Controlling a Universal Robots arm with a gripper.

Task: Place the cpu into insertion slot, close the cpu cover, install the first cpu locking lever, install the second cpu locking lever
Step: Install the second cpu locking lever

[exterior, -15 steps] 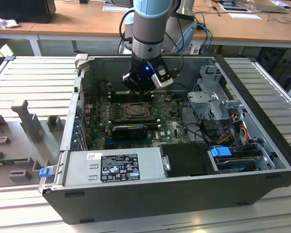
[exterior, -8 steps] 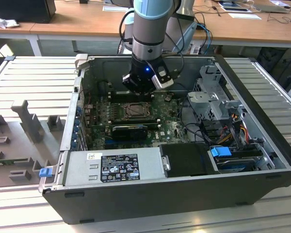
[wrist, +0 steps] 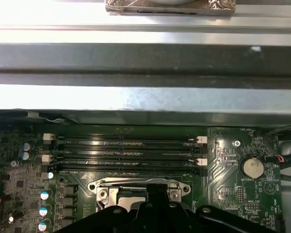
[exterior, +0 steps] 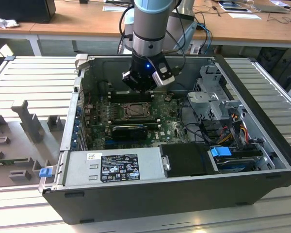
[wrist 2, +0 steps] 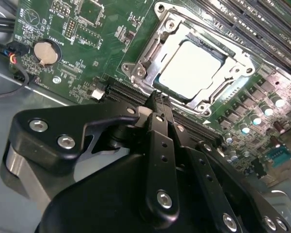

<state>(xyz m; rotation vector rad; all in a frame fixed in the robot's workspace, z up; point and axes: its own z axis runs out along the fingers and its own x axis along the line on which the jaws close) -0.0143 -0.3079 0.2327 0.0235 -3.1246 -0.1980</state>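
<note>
The cpu (wrist 2: 189, 65) lies flat in the insertion slot (exterior: 135, 111), its pale silvery top showing through the window of the cpu cover (wrist 2: 148, 58). The cover's metal frame lies down around the chip. My gripper (wrist 2: 157, 99) hovers just off one edge of the socket with its black fingers shut together and nothing between them. In the exterior view the gripper (exterior: 138, 90) hangs over the far side of the socket, inside the open computer case. In the first wrist view the socket frame (wrist: 111, 187) lies just past my gripper (wrist: 153, 194). I cannot tell how the locking levers stand.
Long memory slots (wrist: 126, 155) run beside the socket, under the case wall (wrist: 145, 63). A coin battery (wrist 2: 44, 52) and black card slots (wrist 2: 121, 90) are nearby. The power supply (exterior: 116, 167) fills the near side; a drive cage (exterior: 208, 97) and cables (exterior: 233, 121) stand at the exterior view's right.
</note>
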